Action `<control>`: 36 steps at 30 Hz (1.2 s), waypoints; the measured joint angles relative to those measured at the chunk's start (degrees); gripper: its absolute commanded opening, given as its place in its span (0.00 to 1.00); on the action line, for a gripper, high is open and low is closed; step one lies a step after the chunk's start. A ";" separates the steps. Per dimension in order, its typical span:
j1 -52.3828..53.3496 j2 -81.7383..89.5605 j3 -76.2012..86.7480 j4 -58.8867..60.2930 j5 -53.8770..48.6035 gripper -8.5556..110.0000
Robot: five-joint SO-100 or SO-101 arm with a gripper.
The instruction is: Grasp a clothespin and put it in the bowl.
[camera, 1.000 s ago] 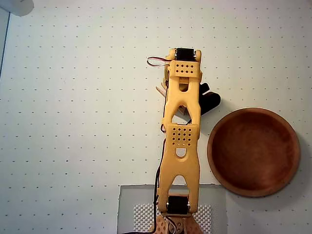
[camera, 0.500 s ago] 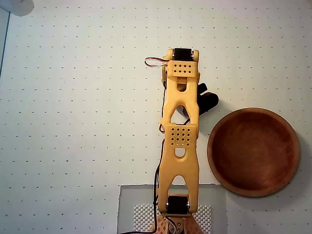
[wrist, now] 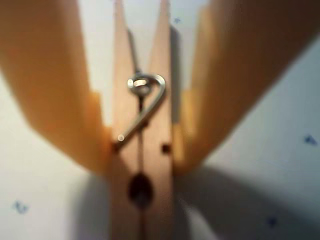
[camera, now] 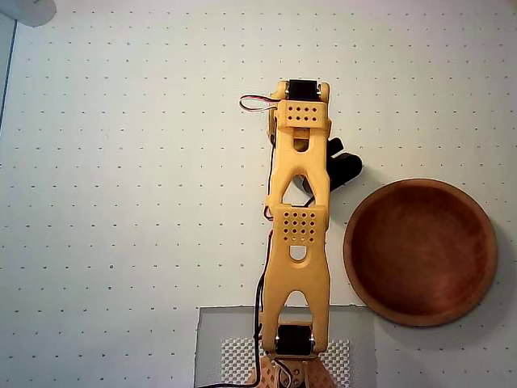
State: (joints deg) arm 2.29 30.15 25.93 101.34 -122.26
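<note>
In the wrist view a light-wood clothespin with a metal spring stands lengthwise between my two orange fingers, the left one and the right one. Both fingers press against its sides, so my gripper is shut on it, close over the white table. In the overhead view the orange arm reaches up the middle and hides the gripper and the clothespin beneath it. The reddish-brown wooden bowl sits empty to the right of the arm.
The white dotted table spreads out to the left and above the arm. A grey mat lies under the arm's base at the bottom edge. A pale rounded object sits in the top left corner.
</note>
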 measured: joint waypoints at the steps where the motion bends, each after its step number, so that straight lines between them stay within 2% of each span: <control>1: 0.18 1.58 1.67 0.00 0.97 0.04; 14: -1.23 34.54 23.64 0.00 5.62 0.04; 21: -2.02 50.27 32.26 0.00 11.60 0.04; 29: -2.02 62.49 37.79 0.00 21.09 0.04; 36: -2.02 67.41 41.04 0.00 34.63 0.04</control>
State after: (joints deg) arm 0.26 97.56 66.97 101.34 -87.63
